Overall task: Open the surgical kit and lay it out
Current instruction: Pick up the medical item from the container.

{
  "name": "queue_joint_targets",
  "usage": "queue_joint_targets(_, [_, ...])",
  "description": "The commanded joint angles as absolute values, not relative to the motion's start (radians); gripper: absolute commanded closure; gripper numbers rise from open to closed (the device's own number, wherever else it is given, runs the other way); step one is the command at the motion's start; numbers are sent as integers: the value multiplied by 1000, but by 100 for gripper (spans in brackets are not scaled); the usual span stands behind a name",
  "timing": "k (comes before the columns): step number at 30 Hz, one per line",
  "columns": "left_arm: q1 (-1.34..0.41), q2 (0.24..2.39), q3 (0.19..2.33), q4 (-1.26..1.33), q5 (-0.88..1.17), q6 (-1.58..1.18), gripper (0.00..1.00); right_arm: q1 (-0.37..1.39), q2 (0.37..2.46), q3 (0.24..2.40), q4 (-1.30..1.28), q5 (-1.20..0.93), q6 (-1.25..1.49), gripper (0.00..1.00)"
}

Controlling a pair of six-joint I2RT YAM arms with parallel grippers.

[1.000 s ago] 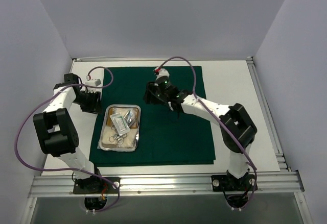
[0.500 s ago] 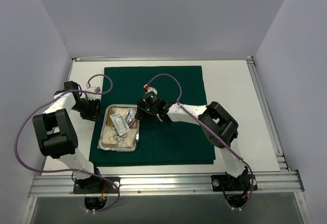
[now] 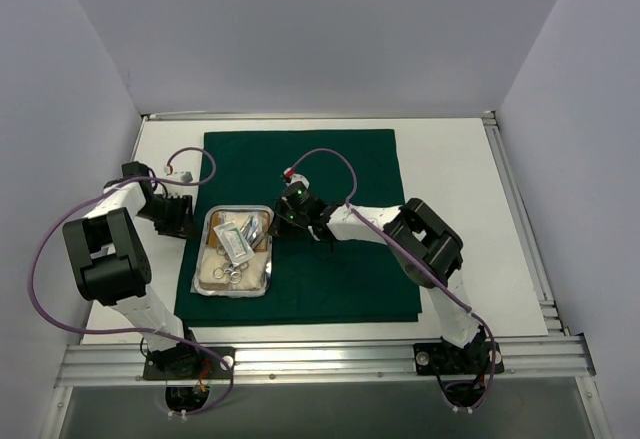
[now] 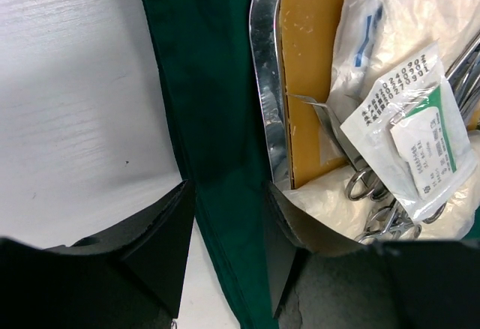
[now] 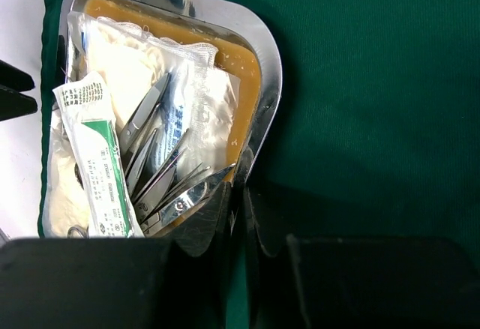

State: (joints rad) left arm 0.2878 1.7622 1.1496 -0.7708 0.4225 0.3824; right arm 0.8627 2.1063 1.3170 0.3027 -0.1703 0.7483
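The surgical kit lies opened out: a dark green cloth [image 3: 340, 169] spread flat, with a steel tray [image 3: 232, 295] on its left part. The tray [image 5: 271, 67] has a tan liner [image 5: 244, 74] and holds steel scissors and forceps [image 5: 157, 164], white gauze packets [image 4: 405, 37] and a green-and-white packet [image 5: 101, 164]. My right gripper [image 5: 241, 194] is shut on the tray's right rim. My left gripper [image 4: 229, 246] stands open over the strip of cloth [image 4: 206, 82] beside the tray's left rim [image 4: 264, 82], holding nothing.
White tabletop [image 3: 450, 179] surrounds the cloth, with grey walls at the left, back and right. A metal rail [image 3: 320, 359] runs along the near edge by both arm bases. Purple cables loop above both arms.
My right gripper has travelled left from the middle of the cloth to the tray's right rim and closed on it. The left gripper has shifted only slightly beside the tray.
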Motion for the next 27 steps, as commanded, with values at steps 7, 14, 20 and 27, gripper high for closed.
queue_joint_targets(7, [299,1753,1154,-747,436,403,51,865,2089,1324,244,-198,690,91])
queue_joint_targets(14, [298,1698,1184,-798,472,405,51,877,1962,1396,54,-11,575,67])
queue_joint_targets(20, [273,1664,1218,-861,569,411,49,917,2000,1466,83,-46,500,60])
queue_joint_targets(27, [245,1689,1209,-851,560,393,48,922,2135,1575,164,-245,511,57])
